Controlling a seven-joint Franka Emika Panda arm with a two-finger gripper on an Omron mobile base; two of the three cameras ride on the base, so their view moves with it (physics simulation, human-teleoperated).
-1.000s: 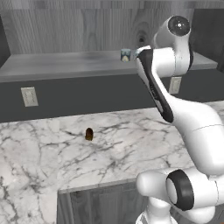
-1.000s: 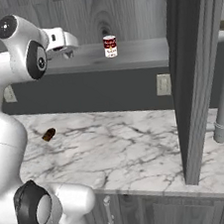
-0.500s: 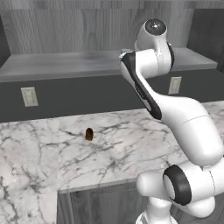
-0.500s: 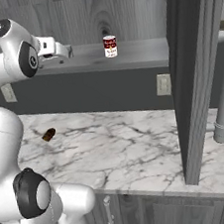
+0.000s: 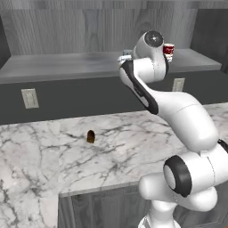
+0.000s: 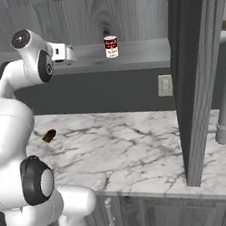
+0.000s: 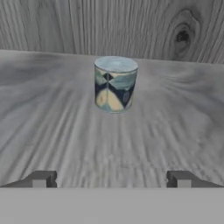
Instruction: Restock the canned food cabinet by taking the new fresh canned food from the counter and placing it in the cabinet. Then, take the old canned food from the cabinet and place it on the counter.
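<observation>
The red-and-white can stands upright on the shelf board of the cabinet, toward the middle of the recess, with the wood-grain back wall close behind it. From the left side the same can peeks out just past the arm's upper joint, on the far side of it.

The blue-grey can also stands upright on that shelf board. Seen along the hand, it sits straight ahead of the gripper, well short of the back wall and clearly apart from the fingertips. The two fingertips stand wide apart, wider than the can, and nothing lies between them; the hand holds nothing. From the right side, the white hand reaches out level over the front of the shelf, to the left of the red-and-white can and well apart from it.

Below the cabinet's dark front, the marble counter carries a tiny dark brown object, lying by itself well forward of the cabinet. From the left side it sits on the counter under the shelf's middle stretch, well to the left of the arm.
</observation>
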